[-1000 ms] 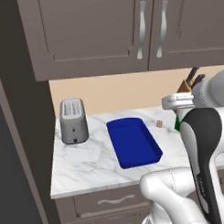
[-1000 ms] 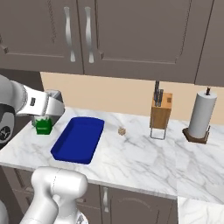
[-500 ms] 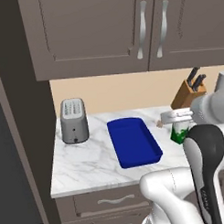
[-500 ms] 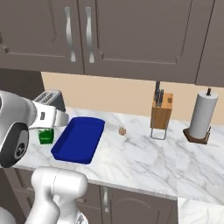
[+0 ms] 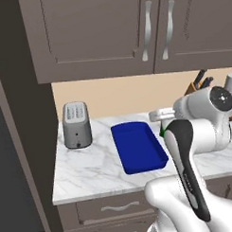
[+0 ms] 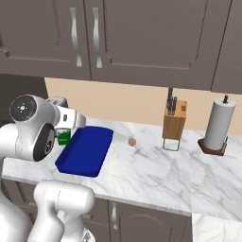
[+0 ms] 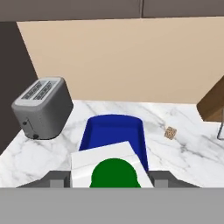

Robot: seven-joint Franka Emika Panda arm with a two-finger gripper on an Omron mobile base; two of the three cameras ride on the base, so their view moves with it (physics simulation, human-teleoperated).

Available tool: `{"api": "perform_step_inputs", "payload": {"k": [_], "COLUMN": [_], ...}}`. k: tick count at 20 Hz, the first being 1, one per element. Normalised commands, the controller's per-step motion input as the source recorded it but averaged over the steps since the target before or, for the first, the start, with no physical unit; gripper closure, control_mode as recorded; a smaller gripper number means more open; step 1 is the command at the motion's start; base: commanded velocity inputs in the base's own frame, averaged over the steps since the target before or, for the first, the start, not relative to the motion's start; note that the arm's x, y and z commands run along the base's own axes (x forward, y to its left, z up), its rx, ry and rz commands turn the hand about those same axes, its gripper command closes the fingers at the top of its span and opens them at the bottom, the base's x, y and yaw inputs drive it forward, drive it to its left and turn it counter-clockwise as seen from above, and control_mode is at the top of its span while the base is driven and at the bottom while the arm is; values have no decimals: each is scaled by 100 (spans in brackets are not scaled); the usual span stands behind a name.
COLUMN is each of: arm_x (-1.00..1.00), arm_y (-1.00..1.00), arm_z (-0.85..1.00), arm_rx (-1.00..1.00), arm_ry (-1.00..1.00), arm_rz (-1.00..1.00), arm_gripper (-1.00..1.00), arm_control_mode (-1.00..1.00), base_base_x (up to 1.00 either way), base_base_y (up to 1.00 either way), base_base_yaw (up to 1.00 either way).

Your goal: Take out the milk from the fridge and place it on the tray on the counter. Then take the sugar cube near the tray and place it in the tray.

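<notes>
My gripper (image 6: 66,126) is shut on the milk (image 6: 63,137), a small white carton with a green label. It hangs in the air over the near side of the dark blue tray (image 6: 85,151) on the white marble counter (image 6: 151,175). In the hand view the milk (image 7: 111,168) shows its green cap between the grey fingers (image 7: 54,179), and the tray (image 7: 113,131) lies right beyond it. The tiny tan sugar cube (image 6: 133,141) sits on the counter right of the tray, also seen as the cube (image 7: 170,132). In the left base view my gripper (image 5: 161,117) is at the tray's (image 5: 138,146) right far corner.
A grey toaster (image 5: 76,125) stands left of the tray. A wooden knife block (image 6: 174,124) and a paper towel roll (image 6: 218,125) stand further right. Dark brown wall cabinets (image 6: 118,38) hang above the counter. A tall dark panel (image 5: 19,140) borders the counter's left end.
My gripper has carried the milk forward and a little down, closer to the tray. The tray, sugar cube and toaster have not moved.
</notes>
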Motion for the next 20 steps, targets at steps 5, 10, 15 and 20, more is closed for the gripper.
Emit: {"api": "perform_step_inputs", "payload": {"k": [5, 10, 15, 20], "arm_x": [66, 73, 72, 56], "arm_y": [13, 18, 14, 4], "arm_z": [-62, -48, -37, -30], "arm_rx": [0, 0, 0, 0], "arm_ry": [0, -1, 0, 0], "arm_rz": [0, 0, 0, 0], "arm_gripper": [100, 100, 100, 100], "arm_control_mode": [-100, -100, -100, -100], "base_base_x": [0, 0, 0, 0], "base_base_y": [0, 0, 0, 0], "base_base_yaw": [0, 0, 0, 0]}}
